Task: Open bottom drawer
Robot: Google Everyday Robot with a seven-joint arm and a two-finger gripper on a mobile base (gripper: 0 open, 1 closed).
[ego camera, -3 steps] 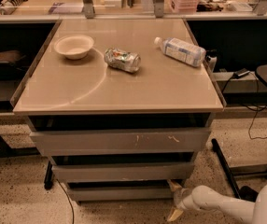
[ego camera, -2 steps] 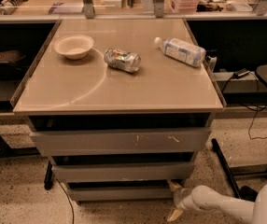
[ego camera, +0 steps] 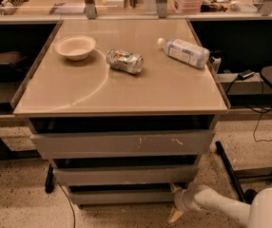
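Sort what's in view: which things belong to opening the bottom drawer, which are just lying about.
Job: bottom drawer; gripper, low at its right end.
Lying about: bowl, crushed can, plastic bottle, all on the tabletop.

Claw [ego camera: 174,202] sits low at the drawer stack's right corner: tan fingers spread, white arm [ego camera: 221,206]. Just left of it, bottom drawer [ego camera: 121,196] front is plain grey, no marks. Above the claw: mid front [ego camera: 126,175] plain grey, top front [ego camera: 126,145] grey with white scratches. Higher up, surface [ego camera: 140,91] beige with a pale arc; cream bowl [ego camera: 75,47], silver can [ego camera: 124,61] with green print, clear bottle [ego camera: 186,52] with bluish-white label. Floor [ego camera: 12,198] left of claw speckled beige.
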